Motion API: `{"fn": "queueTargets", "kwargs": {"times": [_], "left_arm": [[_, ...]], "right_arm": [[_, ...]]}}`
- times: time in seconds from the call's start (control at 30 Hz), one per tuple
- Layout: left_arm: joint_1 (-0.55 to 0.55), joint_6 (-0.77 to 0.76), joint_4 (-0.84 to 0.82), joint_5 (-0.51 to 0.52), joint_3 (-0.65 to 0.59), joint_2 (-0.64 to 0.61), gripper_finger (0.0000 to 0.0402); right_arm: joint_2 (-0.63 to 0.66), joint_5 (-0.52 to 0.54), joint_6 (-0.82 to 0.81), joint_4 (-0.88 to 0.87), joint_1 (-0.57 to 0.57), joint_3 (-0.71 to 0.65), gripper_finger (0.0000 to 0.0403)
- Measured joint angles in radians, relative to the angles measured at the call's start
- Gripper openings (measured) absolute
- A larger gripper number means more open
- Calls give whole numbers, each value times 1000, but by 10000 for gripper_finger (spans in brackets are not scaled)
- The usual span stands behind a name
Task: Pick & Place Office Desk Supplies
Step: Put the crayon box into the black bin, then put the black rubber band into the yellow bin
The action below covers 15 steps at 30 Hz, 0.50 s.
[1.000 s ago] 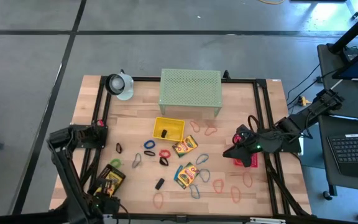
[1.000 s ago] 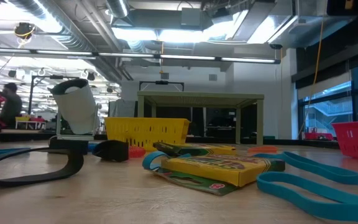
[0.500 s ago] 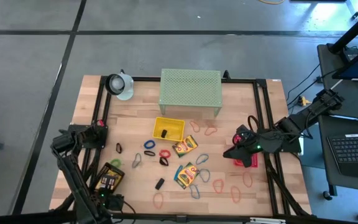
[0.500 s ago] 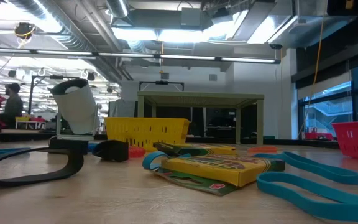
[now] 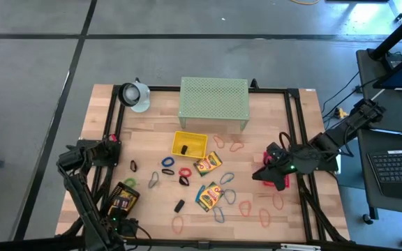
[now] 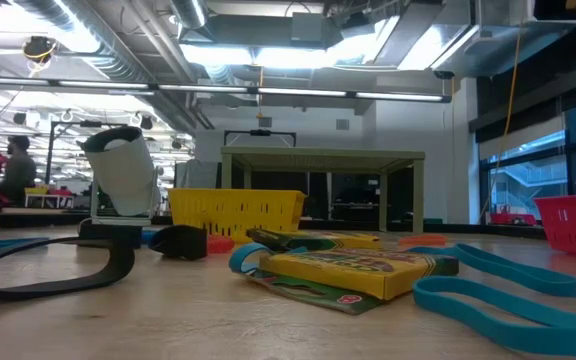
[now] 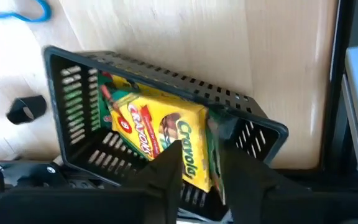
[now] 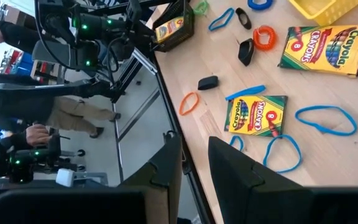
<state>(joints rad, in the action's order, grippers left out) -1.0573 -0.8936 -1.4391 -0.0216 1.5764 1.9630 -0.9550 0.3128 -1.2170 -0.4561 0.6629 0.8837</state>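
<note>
1. A crayon box [image 7: 157,134] lies inside the black tray [image 7: 73,158] at the table's front left corner, tilted against the tray's wall, its yellow face up
2. The left gripper [image 7: 197,165] hangs right over that box; its two fingers [image 7: 166,171] stand slightly apart, one on either side of the box's end, and I cannot tell whether they pinch it or have let go
3. From above, the left gripper [image 5: 121,222] sits at the front edge of the table, just beside the black tray [image 5: 125,198]
4. More supplies lie in the middle of the table, well apart from the left gripper: two crayon boxes [image 5: 207,165] near the yellow tray [image 5: 189,144], small black clips [image 5: 179,206], and thin loops [image 5: 245,208] in red, blue, orange and green scattered over the wood
5. The green shelf [image 5: 213,98] stands at the back, behind the yellow tray
6. The right gripper [image 5: 269,174] hovers at the table's right side, near the red loops and by a pink tray [image 5: 265,183] that is mostly hidden under it
7. In its own wrist view the right gripper [image 8: 194,162] has its fingers set a little apart with nothing between them; a crayon box [image 8: 255,116], blue loops [image 8: 325,119] and a black clip [image 8: 207,82] lie on the table beyond it
8. A person [image 8: 55,112] stands off the table's left side, seen past the left arm
</note>
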Motion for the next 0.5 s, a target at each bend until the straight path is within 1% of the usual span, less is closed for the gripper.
{"fn": "queueTargets", "kwargs": {"times": [0.13, 0.23, 0.33, 0.5], "left_arm": [[0, -2, -1, -14, 0, -1, 144], [0, -7, -1, -9, 0, -1, 160], [9, -5, -1, -1, 0, -1, 169], [55, -1, -12, -1, 19, -1, 171]], "right_arm": [[0, 20, -3, 0, 13, 0, 82], [0, 20, -8, 0, 17, 0, 82], [0, 20, -17, 4, 18, 0, 82], [0, 20, -18, 11, 18, 0, 82]]}}
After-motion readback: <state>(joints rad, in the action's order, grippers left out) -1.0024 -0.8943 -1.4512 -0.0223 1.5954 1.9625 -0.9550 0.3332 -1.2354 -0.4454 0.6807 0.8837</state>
